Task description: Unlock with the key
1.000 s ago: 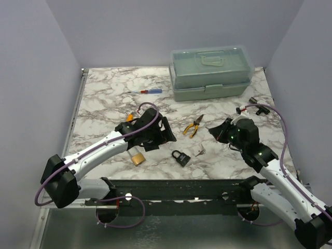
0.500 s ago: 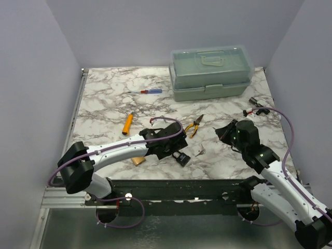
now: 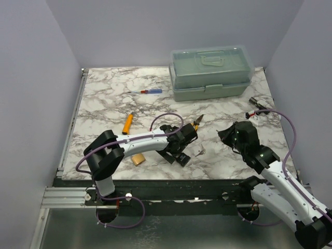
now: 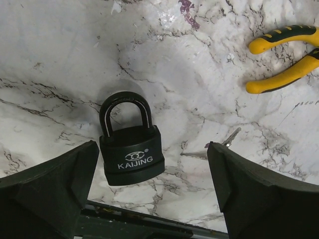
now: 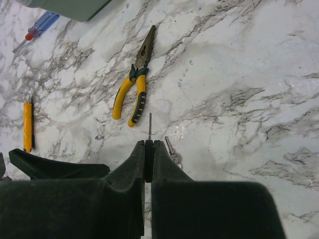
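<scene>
A black KAIJING padlock [image 4: 130, 149] lies flat on the marble with its shackle closed, partly hidden under my left wrist in the top view [image 3: 182, 158]. My left gripper [image 4: 154, 199] is open just above it; the padlock sits between the jaws, nearer the left finger. A small silver key bunch [image 4: 219, 147] lies on the table beside the right finger [image 3: 199, 152] [image 5: 172, 153]. My right gripper [image 5: 148, 143] [image 3: 224, 136] is shut on a thin black-headed key seen edge-on; its metal blade [image 5: 150, 124] sticks out forward, above the table and right of the padlock.
Yellow-handled pliers [image 3: 195, 124] lie just behind the left gripper. A brass padlock [image 3: 137, 159] lies left of the black one. An orange knife [image 3: 127, 123], a red-and-blue screwdriver [image 3: 148, 92] and a green toolbox [image 3: 211, 72] sit farther back. Small black parts [image 3: 257, 104] lie at the right edge.
My left arm has moved slightly right to over the black padlock. My right gripper has drawn back a little to the right, still shut.
</scene>
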